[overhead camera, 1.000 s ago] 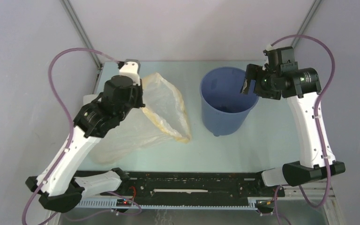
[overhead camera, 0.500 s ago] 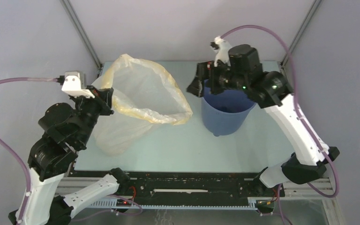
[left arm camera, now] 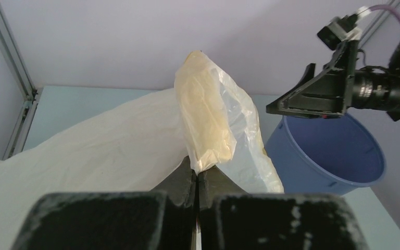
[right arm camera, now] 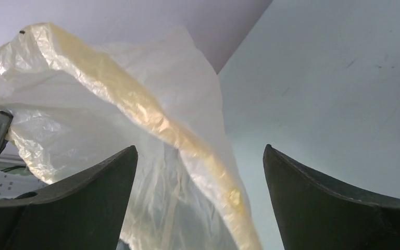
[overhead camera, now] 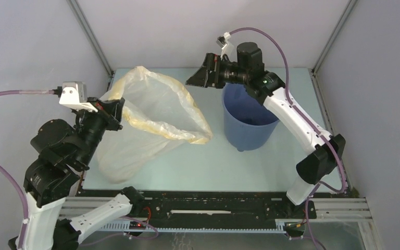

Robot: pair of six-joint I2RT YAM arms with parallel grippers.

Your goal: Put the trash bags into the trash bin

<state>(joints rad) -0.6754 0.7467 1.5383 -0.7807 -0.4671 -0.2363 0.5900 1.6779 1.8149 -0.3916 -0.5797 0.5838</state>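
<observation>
Gripping the trash bag (overhead camera: pixel 151 117) by its rim, left claw (left arm camera: pixel 197 172) holds it outside the trash bin (overhead camera: pixel 250 125); right claw (right arm camera: pixel 199 151) gapes empty.

top: overhead, far | wrists: close, low | shared: trash bag (overhead camera: pixel 156 107)

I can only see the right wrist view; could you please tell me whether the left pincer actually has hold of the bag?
Observer: Yes. The left pincer is shut on the trash bag at its yellow rim, holding that edge raised.
Operator: Thank you. Where is the bin, please?
Observer: The blue trash bin stands upright beside the bag, and your open right pincer hovers over the gap between the two.
</observation>
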